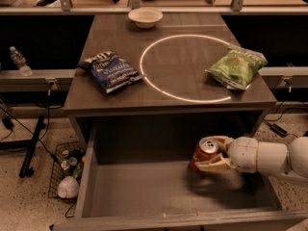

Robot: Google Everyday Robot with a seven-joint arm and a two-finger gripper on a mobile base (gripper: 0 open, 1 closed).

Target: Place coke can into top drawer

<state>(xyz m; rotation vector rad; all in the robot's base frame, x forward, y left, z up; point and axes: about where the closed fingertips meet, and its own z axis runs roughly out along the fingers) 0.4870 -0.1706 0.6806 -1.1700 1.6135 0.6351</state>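
Note:
The coke can (202, 154), red with a silver top, is tilted inside the open top drawer (144, 191), above its grey bottom at the right of the middle. My gripper (212, 154) comes in from the right on a white arm and is opening around the can, one finger above it and one below. The can is a little above the drawer floor, and its shadow lies beneath it.
On the table top (183, 66) lie a blue chip bag (110, 70) at the left, a green chip bag (237, 67) at the right and a white bowl (145, 17) at the back. A wire basket (67, 170) of bottles stands on the floor at the left.

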